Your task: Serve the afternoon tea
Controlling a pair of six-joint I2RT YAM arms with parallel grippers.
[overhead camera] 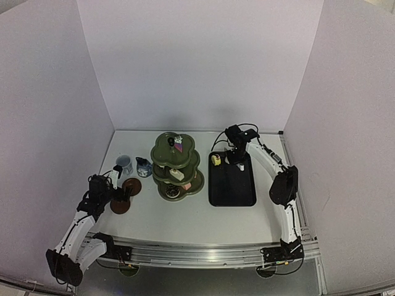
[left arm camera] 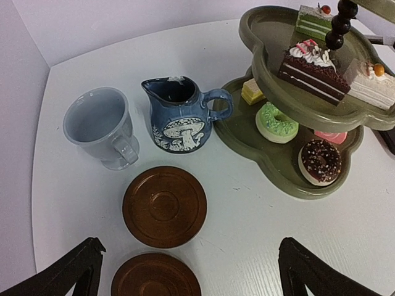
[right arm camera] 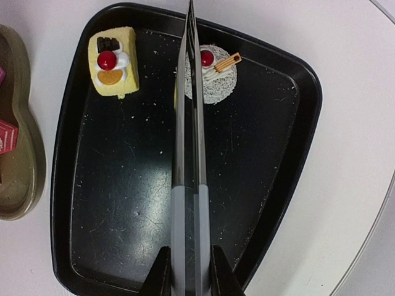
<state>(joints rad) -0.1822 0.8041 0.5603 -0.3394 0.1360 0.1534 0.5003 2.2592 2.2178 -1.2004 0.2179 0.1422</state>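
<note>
our left tool [left arm camera: 191, 254] spread wide above two brown saucers [left arm camera: 164, 206], our right tool [right arm camera: 189, 271] clamping metal tongs [right arm camera: 188, 123] over black tray [right arm camera: 123, 185]

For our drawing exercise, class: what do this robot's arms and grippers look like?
Both the left arm and right arm have white links joined by bulky black joints. Black cables loop at the right wrist. The left gripper and right gripper have black, tapering fingers.
</note>
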